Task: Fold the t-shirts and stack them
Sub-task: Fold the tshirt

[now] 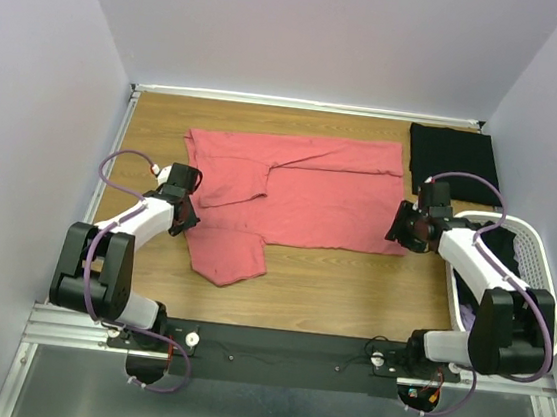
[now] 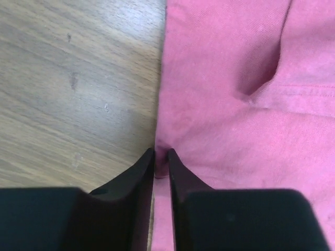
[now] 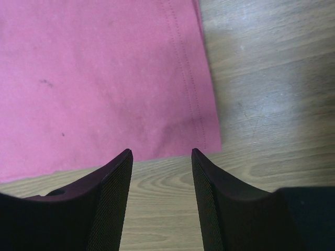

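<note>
- nearest the camera rail, the left end effector is pinching the left edge of the coral-pink t-shirt. its jaws are drawn narrow, with a small nip of cloth showing between the tips.
- across the desk, the right end effector is hovering with its jaws standing wide and nothing between them. it is sitting just short of the shirt's near right corner, where the stitched hem is ending.
- the coral-pink t-shirt is lying flat and sideways across the middle of the desk, hem to the right. one sleeve is lying turned in over the body and the other is sticking out toward the near edge.
- at the right side, the white basket is holding dark cloth and what is looking like a sliver of lilac. these appear to be shirts waiting their turn.
- in the far right corner, a black t-shirt is resting as a neat rectangle, apart from the pink one and looking finished.
- judging by this, the job is sitting at an early-to-middle stage. one tee is seemingly folded, the pink one is only partly folded and not yet stacked, and the basket load is not yet dealt with.
</note>
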`<act>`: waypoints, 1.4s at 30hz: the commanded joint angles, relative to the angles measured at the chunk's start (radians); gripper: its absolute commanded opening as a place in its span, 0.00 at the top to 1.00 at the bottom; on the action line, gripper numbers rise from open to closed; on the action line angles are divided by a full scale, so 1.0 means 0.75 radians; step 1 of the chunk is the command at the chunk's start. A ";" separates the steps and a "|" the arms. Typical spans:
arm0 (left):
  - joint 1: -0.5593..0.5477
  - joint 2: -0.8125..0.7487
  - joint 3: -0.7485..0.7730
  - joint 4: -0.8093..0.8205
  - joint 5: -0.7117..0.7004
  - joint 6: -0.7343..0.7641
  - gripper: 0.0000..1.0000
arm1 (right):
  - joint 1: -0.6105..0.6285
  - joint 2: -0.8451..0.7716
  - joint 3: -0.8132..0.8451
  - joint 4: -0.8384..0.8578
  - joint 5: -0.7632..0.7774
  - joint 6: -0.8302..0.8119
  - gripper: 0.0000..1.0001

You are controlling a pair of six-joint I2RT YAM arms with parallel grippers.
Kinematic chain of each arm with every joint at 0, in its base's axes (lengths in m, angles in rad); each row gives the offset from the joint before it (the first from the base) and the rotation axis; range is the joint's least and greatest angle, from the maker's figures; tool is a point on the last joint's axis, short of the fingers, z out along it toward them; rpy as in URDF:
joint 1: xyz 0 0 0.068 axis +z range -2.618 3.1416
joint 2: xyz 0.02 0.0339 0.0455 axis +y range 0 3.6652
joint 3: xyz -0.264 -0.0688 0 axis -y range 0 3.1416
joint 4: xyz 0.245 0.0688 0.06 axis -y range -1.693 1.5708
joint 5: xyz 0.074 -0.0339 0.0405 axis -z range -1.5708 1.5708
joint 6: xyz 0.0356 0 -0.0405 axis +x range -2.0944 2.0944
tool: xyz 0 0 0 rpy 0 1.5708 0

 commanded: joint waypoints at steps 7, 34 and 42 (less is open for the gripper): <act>-0.009 -0.044 -0.045 -0.010 -0.075 -0.014 1.00 | 0.007 0.081 0.021 -0.060 0.214 0.082 0.44; -0.009 -0.089 -0.035 0.003 -0.089 0.008 1.00 | 0.007 0.275 -0.018 -0.068 0.252 0.182 0.53; 0.044 -0.108 -0.043 0.013 -0.040 -0.002 1.00 | 0.007 0.261 -0.032 -0.058 0.243 0.184 0.83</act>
